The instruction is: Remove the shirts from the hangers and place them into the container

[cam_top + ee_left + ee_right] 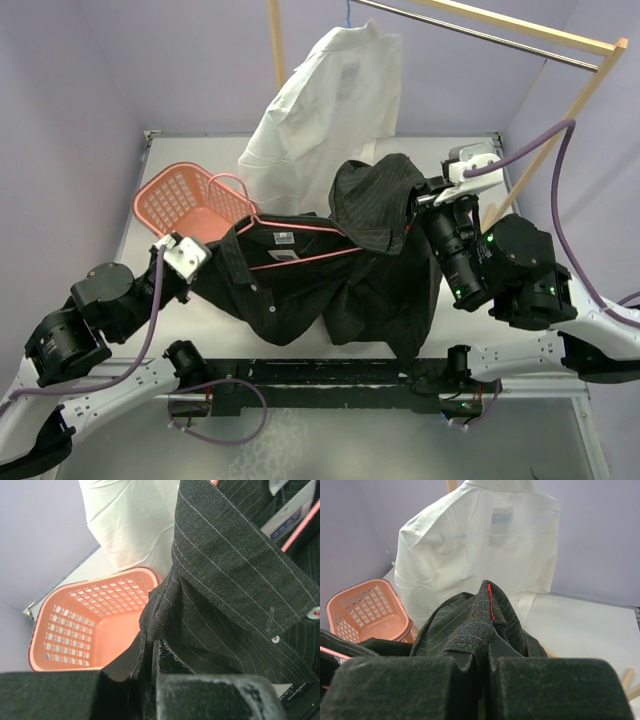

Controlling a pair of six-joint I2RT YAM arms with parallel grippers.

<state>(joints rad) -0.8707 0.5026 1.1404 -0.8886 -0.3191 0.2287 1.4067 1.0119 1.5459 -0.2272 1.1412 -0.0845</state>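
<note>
Top external view, your left claw (200,260) and right claw (420,205) both clamped on the black shirt (370,280) mid-frame, pink basket (165,186) upper left.

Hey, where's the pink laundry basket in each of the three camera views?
Top external: basket left of centre, just above mid-height.
Left wrist: basket lower left, beside the dark shirt.
Right wrist: basket at the left edge, below mid-height.
Shared landmark: white shirt, up and right of the basket in every view.
</note>
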